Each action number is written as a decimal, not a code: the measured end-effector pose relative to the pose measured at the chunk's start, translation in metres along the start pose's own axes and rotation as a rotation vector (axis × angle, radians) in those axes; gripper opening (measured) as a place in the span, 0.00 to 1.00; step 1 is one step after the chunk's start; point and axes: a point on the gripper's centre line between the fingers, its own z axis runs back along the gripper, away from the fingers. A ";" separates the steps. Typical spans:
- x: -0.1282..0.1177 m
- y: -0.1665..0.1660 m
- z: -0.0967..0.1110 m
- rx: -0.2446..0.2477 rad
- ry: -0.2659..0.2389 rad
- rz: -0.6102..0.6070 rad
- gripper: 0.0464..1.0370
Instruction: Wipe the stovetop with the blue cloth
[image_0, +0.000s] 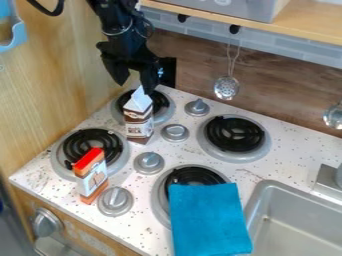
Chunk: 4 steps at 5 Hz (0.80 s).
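The black gripper (135, 86) hangs at the upper left, over the back left burner, with its two fingers apart and nothing seen between them. Just below it a brown and white milk carton (139, 125) with a white gabled top stands upright beside that burner; whether the right fingertip touches the carton's top I cannot tell. An orange and white carton with a red top (91, 175) stands at the front left burner's edge. A blue cloth (208, 220) lies partly over the front right burner.
Silver knobs (175, 132) stand between the burners. A metal sink (294, 220) is at the lower right. A wooden wall (53, 90) bounds the left side. A strainer (226, 88) hangs at the back under a shelf (307, 32).
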 end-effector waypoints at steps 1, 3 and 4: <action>-0.009 -0.001 -0.011 -0.008 0.041 0.001 0.97; -0.035 -0.074 -0.001 -0.048 0.031 -0.176 0.97; -0.041 -0.116 -0.005 -0.040 0.006 -0.260 0.97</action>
